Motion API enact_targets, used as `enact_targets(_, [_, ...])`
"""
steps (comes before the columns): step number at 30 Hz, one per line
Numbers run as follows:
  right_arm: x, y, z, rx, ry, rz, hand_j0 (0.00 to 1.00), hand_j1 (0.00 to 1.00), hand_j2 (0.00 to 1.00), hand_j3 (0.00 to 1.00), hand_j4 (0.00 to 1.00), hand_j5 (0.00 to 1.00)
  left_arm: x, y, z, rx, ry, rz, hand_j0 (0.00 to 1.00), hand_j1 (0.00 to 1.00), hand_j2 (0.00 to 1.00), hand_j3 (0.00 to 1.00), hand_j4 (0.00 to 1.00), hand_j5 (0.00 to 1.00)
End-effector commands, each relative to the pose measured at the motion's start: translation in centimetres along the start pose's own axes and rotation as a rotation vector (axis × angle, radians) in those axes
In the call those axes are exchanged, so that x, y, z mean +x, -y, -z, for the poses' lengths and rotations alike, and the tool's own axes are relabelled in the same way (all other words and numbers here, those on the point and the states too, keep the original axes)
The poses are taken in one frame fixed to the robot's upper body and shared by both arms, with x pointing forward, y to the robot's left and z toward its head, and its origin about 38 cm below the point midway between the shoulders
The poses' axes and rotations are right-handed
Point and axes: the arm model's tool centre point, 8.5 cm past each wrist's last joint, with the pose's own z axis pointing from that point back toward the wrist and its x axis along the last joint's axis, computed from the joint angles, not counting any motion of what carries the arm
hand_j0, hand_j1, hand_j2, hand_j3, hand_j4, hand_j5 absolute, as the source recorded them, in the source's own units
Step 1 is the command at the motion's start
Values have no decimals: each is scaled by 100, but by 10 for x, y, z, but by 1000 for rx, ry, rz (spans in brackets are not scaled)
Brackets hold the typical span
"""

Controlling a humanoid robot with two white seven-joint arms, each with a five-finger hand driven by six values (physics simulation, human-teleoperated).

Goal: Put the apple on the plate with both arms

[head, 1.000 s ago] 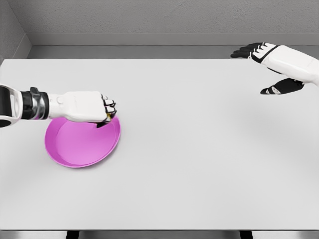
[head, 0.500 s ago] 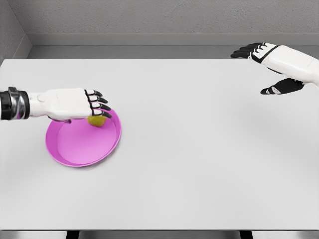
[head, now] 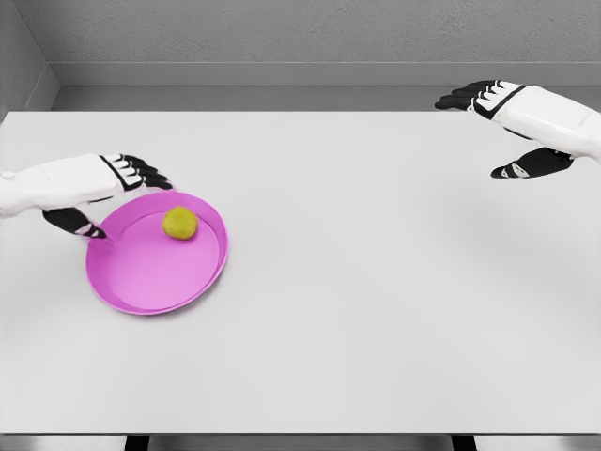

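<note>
Now the small yellow-green apple (head: 179,223) is seen resting in the round magenta plate (head: 150,277) at the left of the white tabletop (head: 376,282). Beside the plate's left rim, the left hand (head: 89,188) is spread and empty; far right, the right hand (head: 512,127) is likewise spread.

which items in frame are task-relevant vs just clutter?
Task-relevant:
- apple, yellow-green, lying in the plate
- plate, pink, at table left
- left hand, open, at the plate's left rim
- right hand, open, far right, holding nothing

Not task-relevant:
- white table
- grey back wall
</note>
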Motion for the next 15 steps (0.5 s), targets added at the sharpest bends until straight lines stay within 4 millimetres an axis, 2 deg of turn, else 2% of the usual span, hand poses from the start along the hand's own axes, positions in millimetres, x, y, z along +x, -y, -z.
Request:
enact_targets(1, [0, 1, 0, -3, 0, 5, 100, 100, 100, 100, 100, 100, -21, -3, -14, 28, -68, -37, 100, 100, 100, 100, 100, 100])
enact_targets(5, [0, 1, 0, -3, 0, 5, 100, 100, 100, 100, 100, 100, -22, 3, -17, 16, -75, -45, 100, 100, 100, 100, 100, 100])
enact_targets(15, [-1, 0, 0, -3, -1, 6, 100, 100, 100, 100, 100, 100, -24, 2, -23, 10, -86, -42, 100, 100, 100, 100, 100, 100])
